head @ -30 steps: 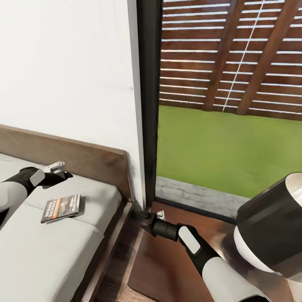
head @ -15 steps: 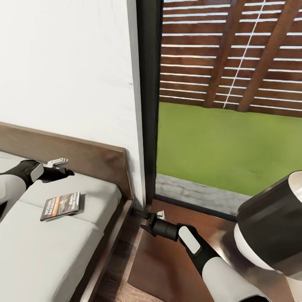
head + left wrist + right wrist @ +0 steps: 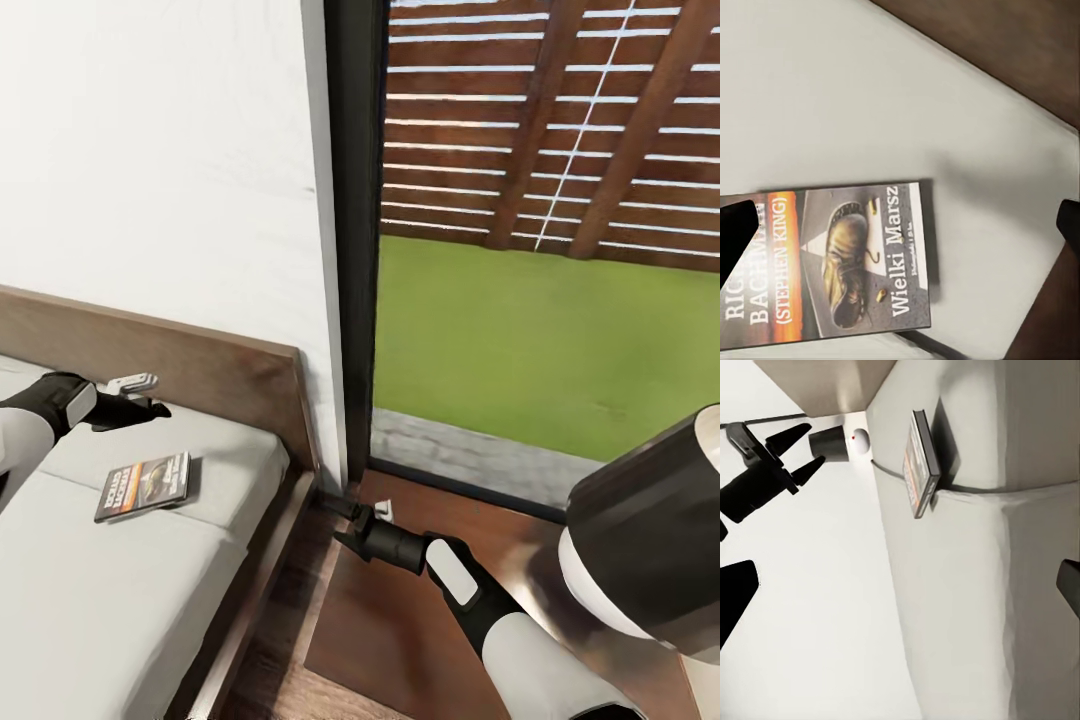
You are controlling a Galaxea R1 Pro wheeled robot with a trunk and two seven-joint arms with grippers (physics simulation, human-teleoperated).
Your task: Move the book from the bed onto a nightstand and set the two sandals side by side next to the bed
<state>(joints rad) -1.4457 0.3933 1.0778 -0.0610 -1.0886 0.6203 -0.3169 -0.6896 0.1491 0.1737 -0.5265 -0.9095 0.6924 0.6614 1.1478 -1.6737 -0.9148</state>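
The book (image 3: 145,485), dark with an orange band, lies flat on the bed's grey mattress (image 3: 90,600) near the headboard (image 3: 220,370). My left gripper (image 3: 140,395) hovers open just beyond the book, toward the headboard. In the left wrist view the book (image 3: 832,262) lies below the spread fingers (image 3: 735,240). My right gripper (image 3: 338,522) is open, low over the nightstand (image 3: 400,640) beside the bed. The right wrist view looks across at the book (image 3: 919,461) and the left gripper (image 3: 765,472). The two sandals are out of view.
A small white camera mount sits on my right gripper by the nightstand's back corner. A black window frame (image 3: 355,250) rises behind it, with fence and lawn outside. A narrow strip of wood floor (image 3: 280,650) separates bed and nightstand.
The left gripper has hardly moved, staying open above the book. The head view has shifted a little. The right arm and the book have not moved.
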